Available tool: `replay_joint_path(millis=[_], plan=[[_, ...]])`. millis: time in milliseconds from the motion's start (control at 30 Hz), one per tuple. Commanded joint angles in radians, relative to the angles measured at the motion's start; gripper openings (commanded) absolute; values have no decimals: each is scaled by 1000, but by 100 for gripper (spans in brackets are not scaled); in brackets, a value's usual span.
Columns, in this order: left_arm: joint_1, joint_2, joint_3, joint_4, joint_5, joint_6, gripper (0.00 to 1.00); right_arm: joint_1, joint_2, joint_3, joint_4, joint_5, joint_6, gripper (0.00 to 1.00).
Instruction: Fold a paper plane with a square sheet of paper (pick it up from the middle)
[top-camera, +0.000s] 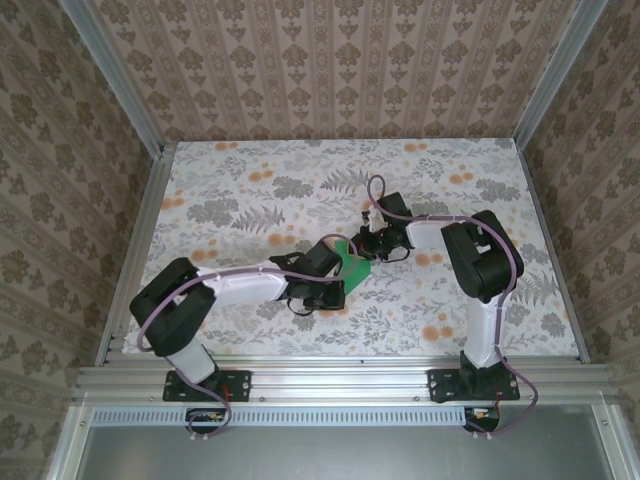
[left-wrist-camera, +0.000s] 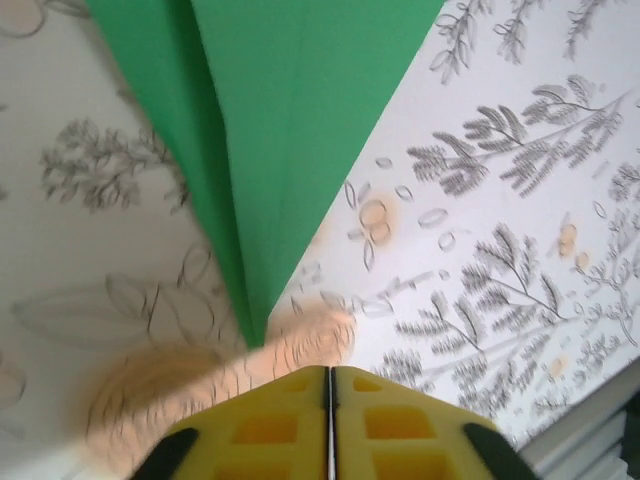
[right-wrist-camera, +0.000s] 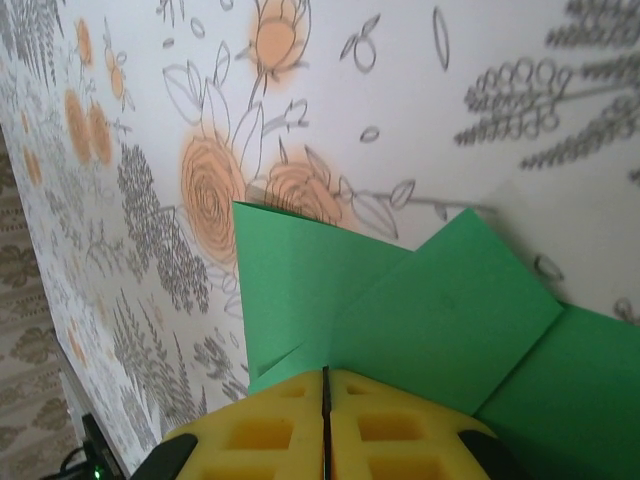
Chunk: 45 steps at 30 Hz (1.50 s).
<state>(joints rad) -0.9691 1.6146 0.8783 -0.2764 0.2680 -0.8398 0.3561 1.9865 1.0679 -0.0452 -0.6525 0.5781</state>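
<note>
The bright green paper (top-camera: 352, 264) is folded, and lies mid-table between the two grippers. In the left wrist view it is a pointed shape (left-wrist-camera: 270, 120) with a centre crease, its tip ending just up-left of my left gripper (left-wrist-camera: 328, 375). That gripper's yellow fingers (left-wrist-camera: 400, 420) are pressed together with no paper between them. In the right wrist view the folded paper (right-wrist-camera: 400, 310) shows overlapping flaps and runs in under my right gripper (right-wrist-camera: 325, 372). The right gripper is shut, with the crease meeting its seam. From above, the left gripper (top-camera: 335, 270) and right gripper (top-camera: 372, 246) nearly meet at the paper.
The floral tablecloth (top-camera: 250, 190) covers the table, with patterned walls on three sides. An aluminium rail (top-camera: 330, 380) runs along the near edge by the arm bases. Cables loop over both arms.
</note>
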Motion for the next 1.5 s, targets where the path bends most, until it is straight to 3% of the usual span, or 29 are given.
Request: replay_joint_path(millis=[0, 167, 300, 633, 1000, 1067, 1233, 1467], plan=[[26, -79, 28, -96, -58, -4, 19, 3, -5, -63, -120, -14, -81, 10], [76, -47, 71, -90, -10, 60, 20, 12, -42, -73, -134, -35, -91, 10], [91, 35, 129, -74, 33, 106, 11, 14, -70, -64, -128, -38, -68, 12], [119, 146, 158, -31, 78, 134, 6, 12, -187, -48, -161, 11, -16, 28], [106, 54, 172, -79, 26, 140, 7, -35, -434, -228, -220, 163, 39, 41], [101, 55, 185, -86, 24, 146, 7, -37, -459, -255, -223, 163, 43, 47], [96, 115, 223, -74, 65, 172, 7, -36, -476, -302, -201, 138, 65, 50], [98, 192, 254, -114, 32, 187, 4, -25, -430, -309, -184, 101, 72, 51]])
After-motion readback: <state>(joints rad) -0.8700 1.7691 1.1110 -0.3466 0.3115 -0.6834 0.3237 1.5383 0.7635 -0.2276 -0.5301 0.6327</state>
